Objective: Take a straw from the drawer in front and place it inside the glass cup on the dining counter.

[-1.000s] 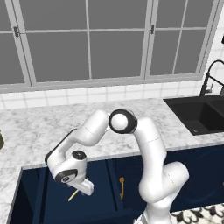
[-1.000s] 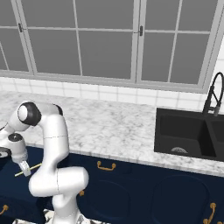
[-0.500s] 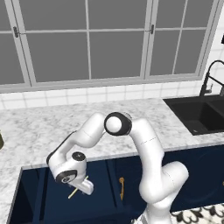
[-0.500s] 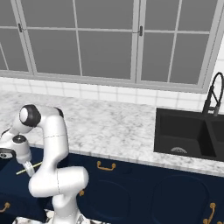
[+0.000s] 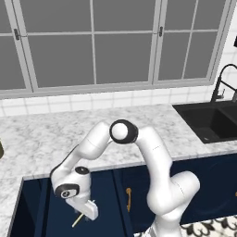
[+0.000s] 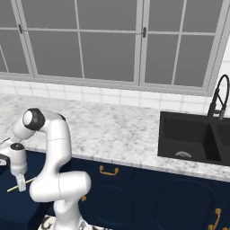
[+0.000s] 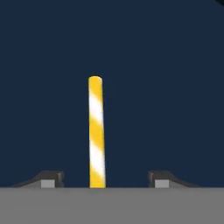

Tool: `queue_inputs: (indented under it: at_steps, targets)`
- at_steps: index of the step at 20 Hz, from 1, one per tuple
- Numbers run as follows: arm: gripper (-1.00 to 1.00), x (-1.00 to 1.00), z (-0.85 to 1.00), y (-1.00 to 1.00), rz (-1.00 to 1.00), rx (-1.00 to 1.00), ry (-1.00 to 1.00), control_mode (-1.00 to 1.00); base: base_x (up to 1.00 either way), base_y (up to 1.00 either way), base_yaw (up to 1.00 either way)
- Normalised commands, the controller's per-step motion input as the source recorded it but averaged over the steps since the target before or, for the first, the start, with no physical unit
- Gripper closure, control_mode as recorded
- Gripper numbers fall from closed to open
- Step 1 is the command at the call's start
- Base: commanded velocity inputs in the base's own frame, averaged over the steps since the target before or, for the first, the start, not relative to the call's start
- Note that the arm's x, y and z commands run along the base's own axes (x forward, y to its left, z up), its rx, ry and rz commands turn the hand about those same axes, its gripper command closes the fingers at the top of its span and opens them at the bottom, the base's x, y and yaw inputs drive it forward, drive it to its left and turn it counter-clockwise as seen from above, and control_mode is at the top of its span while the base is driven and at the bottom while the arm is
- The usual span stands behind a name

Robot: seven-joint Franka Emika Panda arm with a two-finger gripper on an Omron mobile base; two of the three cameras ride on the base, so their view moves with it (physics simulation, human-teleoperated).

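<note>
I had the gripper (image 7: pixel 103 178) down inside the open drawer (image 7: pixel 166 65), so the step in hand was the pick-up of the straw (image 7: pixel 96 131) — nothing had been lifted yet. In the hand view the straw, striped yellow and white, lay on the dark drawer floor and ran straight away from the gripper, its near end between the two fingertips (image 7: pixel 50 178). The fingers stood apart with a clear gap on each side of the straw, so they were spread and pinching nothing.

From the left base view the gripper (image 5: pixel 88 212) hung low with the straw (image 5: pixel 77 220) poking out beneath it. As I judged it, the next move called for pressing the fingers together squarely on the straw — then a straight lift clear of the drawer before turning toward the cup.
</note>
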Motion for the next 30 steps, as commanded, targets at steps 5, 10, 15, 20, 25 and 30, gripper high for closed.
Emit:
queue_inputs:
  at_steps: [5,10,15,20,25,30]
  targets:
    - [1.0,0.33,-0.95,0.88,0.0,-0.7,0.18,-1.0,0.0,0.0,0.0]
    - [1.0,0.09,-0.68,0.41,0.0,-0.51,0.0,-1.0,0.0,0.0,0.0]
    - [1.0,-0.01,0.59,0.1,0.0,-0.14,-0.15,-1.0,0.0,0.0,0.0]
    - [1.0,0.0,0.91,-0.07,0.0,0.0,-0.44,-1.0,0.0,0.0,0.0]
    - [1.0,0.04,0.89,-0.06,0.02,0.01,-0.46,-1.0,0.0,0.0,0.0]
    - [1.0,0.24,0.98,0.0,0.11,0.0,-0.2,-1.0,0.0,0.0,0.0]
